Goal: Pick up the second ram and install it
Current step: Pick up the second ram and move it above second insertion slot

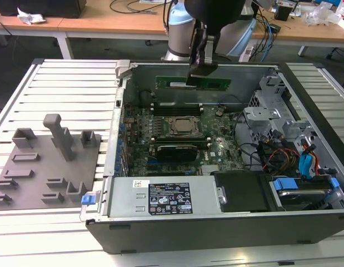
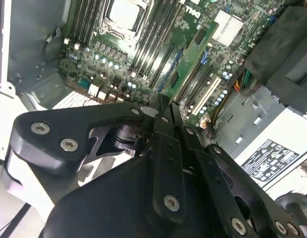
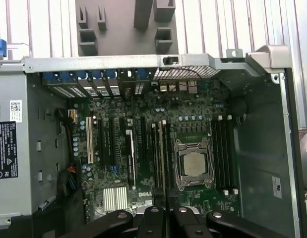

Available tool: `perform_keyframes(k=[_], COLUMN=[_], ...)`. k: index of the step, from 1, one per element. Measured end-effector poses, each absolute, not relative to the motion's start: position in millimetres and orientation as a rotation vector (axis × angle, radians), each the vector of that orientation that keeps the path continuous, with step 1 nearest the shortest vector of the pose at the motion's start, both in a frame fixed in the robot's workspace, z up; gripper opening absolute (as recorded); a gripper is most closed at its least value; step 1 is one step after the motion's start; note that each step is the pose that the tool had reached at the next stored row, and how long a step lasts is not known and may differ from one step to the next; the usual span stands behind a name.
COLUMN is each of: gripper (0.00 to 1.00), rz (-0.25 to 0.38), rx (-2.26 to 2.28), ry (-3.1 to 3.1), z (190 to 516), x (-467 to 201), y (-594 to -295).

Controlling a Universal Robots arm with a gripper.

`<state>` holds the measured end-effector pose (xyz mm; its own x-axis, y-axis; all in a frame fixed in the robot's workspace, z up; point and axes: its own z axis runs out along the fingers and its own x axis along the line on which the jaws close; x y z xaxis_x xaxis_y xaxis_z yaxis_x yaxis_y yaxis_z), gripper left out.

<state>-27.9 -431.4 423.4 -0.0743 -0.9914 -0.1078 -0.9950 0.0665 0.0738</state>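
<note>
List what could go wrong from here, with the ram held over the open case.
1. The tool grips the second ram at one narrow spot; the stick may pivot or slip when pressed down.
2. The memory slots lie close beside the processor socket; a misaligned descent could strike the socket or miss the slot.
3. The stick hangs near the case's far wall; drift could knock it.

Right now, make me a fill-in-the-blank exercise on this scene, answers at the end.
1. The end effector is shut on the ram, whose board is ___.
2. The ram hangs over the open case, not yet in a ___.
3. The grey tray lies on the exterior view's ___ of the case.
Missing: green; slot; left.
</note>
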Motion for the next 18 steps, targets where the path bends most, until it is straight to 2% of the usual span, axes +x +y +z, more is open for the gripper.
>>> perform_keyframes(k=[18], gripper=[0.13], rz=[0.208], rx=[-2.121], ry=[2.277], z=[416.2], x=[15.3], y=[-427.7])
